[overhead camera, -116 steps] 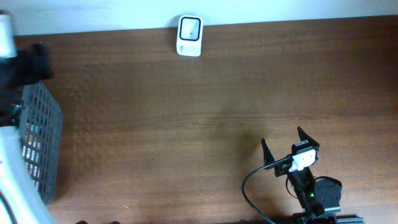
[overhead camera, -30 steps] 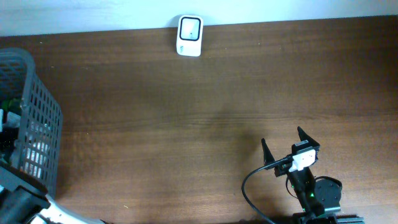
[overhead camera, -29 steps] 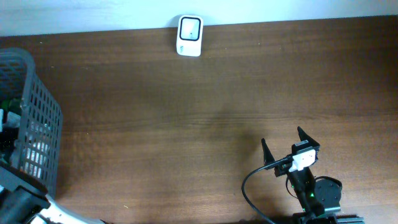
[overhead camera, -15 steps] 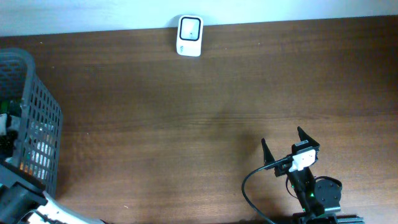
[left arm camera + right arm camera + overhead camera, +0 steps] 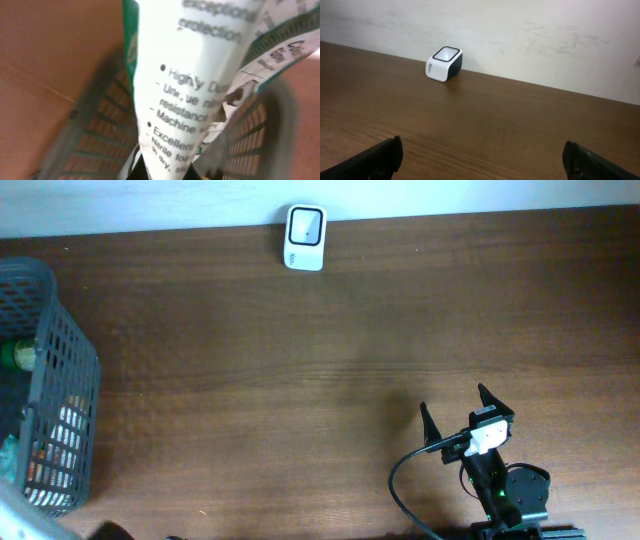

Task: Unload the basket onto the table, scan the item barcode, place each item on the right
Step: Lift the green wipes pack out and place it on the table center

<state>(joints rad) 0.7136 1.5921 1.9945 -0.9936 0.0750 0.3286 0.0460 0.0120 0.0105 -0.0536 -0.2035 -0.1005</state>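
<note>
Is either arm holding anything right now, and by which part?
Left gripper pinches a white printed packet by its middle, above the basket; right gripper is open and empty.

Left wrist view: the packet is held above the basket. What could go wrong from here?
The packet looks thin and crumpled in the shut left hand, so it might fall into the basket. Only printed text shows on it, no barcode, so the wrong face may meet the scanner. The scanner stands far from the basket, a long carry for a floppy item.
</note>
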